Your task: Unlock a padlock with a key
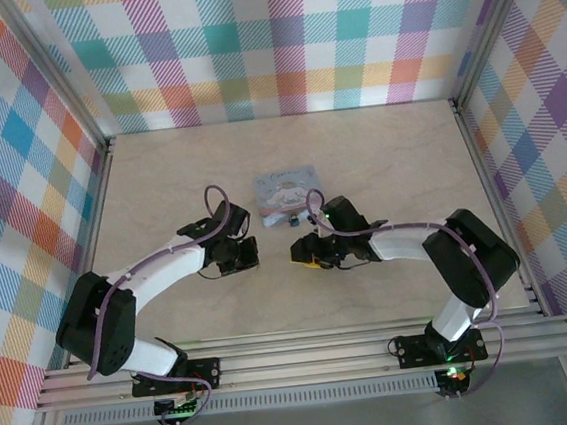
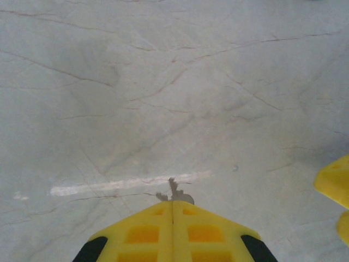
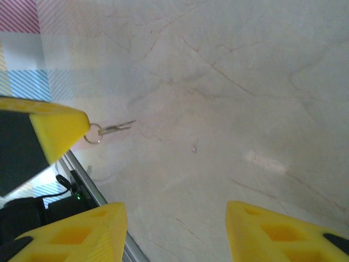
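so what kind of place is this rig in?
Looks like a purpose-built robot test cell, probably in a lab: plaid walls box in a marble-look table, and the left arm and right arm are bolted to aluminium rails at its near edge.

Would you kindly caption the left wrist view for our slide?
Left end effector, shut on the small key, with the marbled tabletop beyond.

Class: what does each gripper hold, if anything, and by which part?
The left gripper pinches the key by its ring end, blade sticking out. The right gripper is open and holds nothing.
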